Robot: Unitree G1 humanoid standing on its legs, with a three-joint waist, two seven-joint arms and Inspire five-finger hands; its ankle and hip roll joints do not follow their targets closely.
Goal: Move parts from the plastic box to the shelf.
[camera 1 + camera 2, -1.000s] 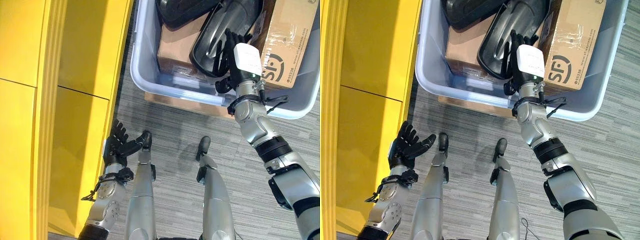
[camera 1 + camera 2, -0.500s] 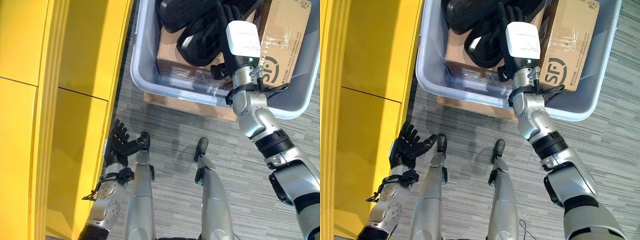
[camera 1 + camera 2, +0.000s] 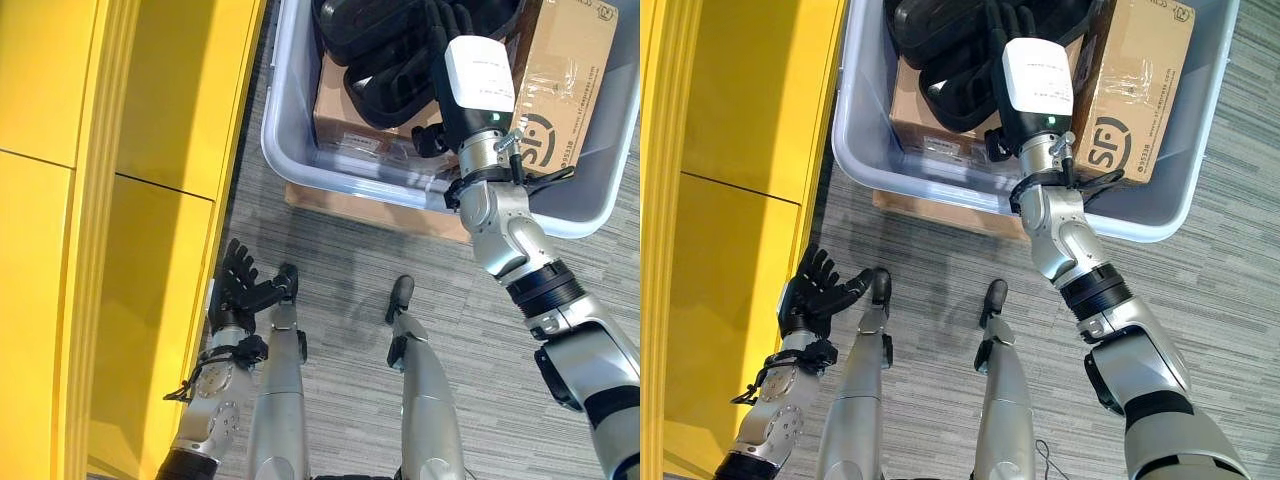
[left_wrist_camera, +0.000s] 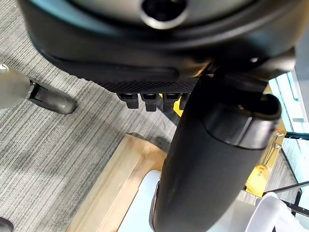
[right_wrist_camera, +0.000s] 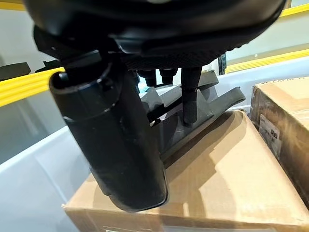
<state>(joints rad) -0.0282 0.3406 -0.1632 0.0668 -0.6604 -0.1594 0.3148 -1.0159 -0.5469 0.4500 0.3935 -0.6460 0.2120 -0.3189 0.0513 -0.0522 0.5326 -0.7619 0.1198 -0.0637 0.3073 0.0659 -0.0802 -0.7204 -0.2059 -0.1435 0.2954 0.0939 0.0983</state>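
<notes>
One black part [image 3: 950,85] in the box [image 3: 855,140] has shifted under the right hand [image 3: 1025,60], whose grasp I cannot tell; left hand [image 3: 815,295] stays released.

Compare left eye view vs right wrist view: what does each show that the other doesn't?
Left eye view alone: the left hand open low beside the yellow shelf, and the grey carpet. Right wrist view alone: the black part's underside lying on a cardboard box. Both: the yellow shelf, and the right hand inside the plastic box at that part.
</notes>
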